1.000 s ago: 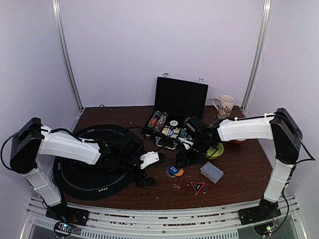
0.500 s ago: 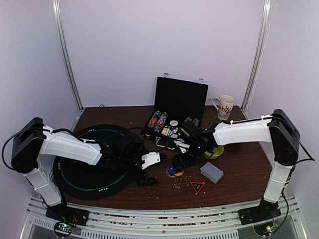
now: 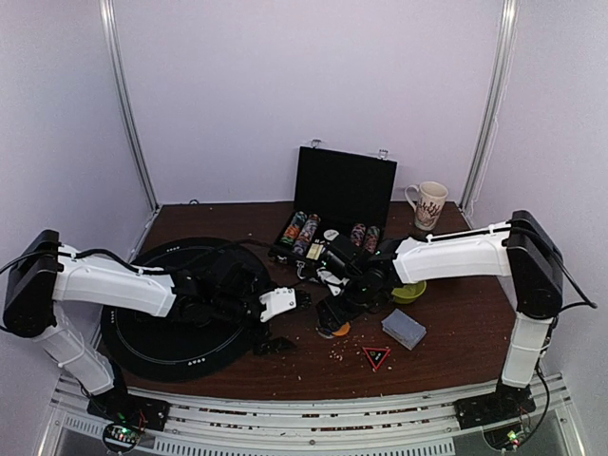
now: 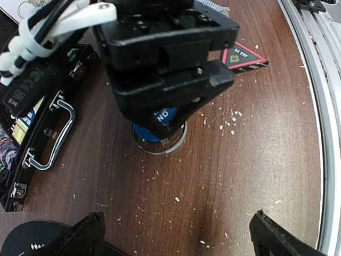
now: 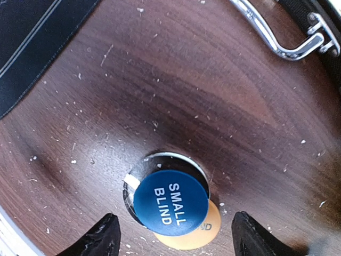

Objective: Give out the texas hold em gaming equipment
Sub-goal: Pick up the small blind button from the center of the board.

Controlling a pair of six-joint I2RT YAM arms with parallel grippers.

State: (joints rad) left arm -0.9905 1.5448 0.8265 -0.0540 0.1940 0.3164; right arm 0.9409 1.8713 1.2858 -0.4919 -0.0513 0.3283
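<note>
A blue "SMALL BLIND" disc (image 5: 170, 202) lies stacked over an orange disc (image 5: 205, 234) and a clear disc (image 5: 176, 156) on the wooden table. My right gripper (image 5: 176, 242) hovers over this stack (image 3: 332, 329), open, one finger on each side and nothing held. My left gripper (image 3: 281, 323) is open and empty just left of the stack, facing the right gripper's black body (image 4: 165, 69). The grey-blue card deck (image 3: 404, 328) lies to the right. Rows of poker chips (image 3: 306, 231) sit in the open black case (image 3: 344, 185).
A red-edged triangular card (image 3: 376, 357) lies near the front, in front of the deck. The yellow-green bowl (image 3: 411, 291) and the patterned mug (image 3: 427, 202) stand at the right. A round black mat (image 3: 161, 318) covers the left side. The case's metal handle (image 5: 277, 40) is close to the discs.
My right gripper has moved left and down from beside the bowl to above the stacked discs. The left arm has drawn back slightly to the left; its gripper stays open in about the same place.
</note>
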